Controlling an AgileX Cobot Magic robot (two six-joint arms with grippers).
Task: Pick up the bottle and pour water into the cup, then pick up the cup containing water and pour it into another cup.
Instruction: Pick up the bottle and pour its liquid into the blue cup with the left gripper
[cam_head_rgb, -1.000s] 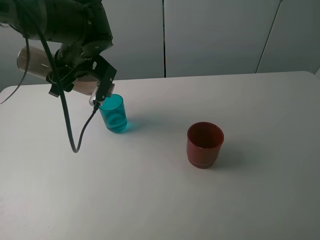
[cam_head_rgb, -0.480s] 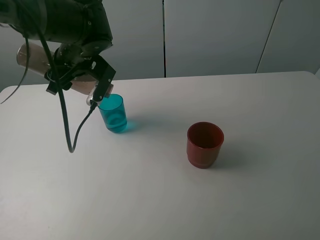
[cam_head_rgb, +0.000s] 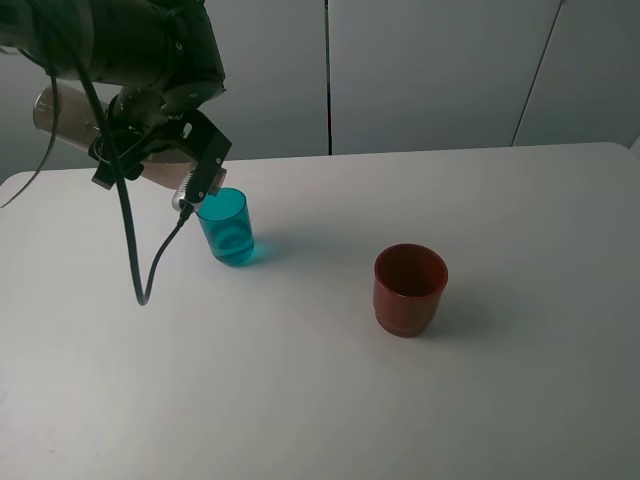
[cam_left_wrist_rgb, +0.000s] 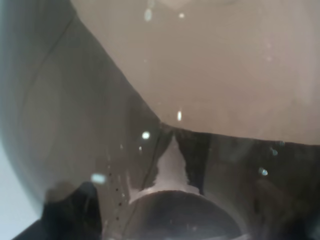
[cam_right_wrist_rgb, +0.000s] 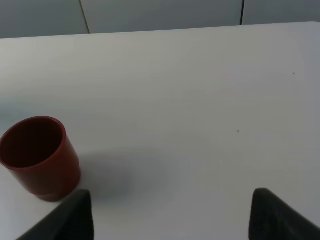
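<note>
The left jaws are pinching the bottle, tilting its neck over the teal cup on the worktop; tipping gently is looking wise, keeping water inside the rim; the right jaws are standing spread.

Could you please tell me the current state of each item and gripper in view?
bottle: held tipped, neck down at the rim of the teal cup.
teal cup: upright on the table, water level unclear.
red-brown cup: upright, standing alone, looks empty.
left gripper: shut on the bottle.
right gripper: open, holding nothing.
</note>
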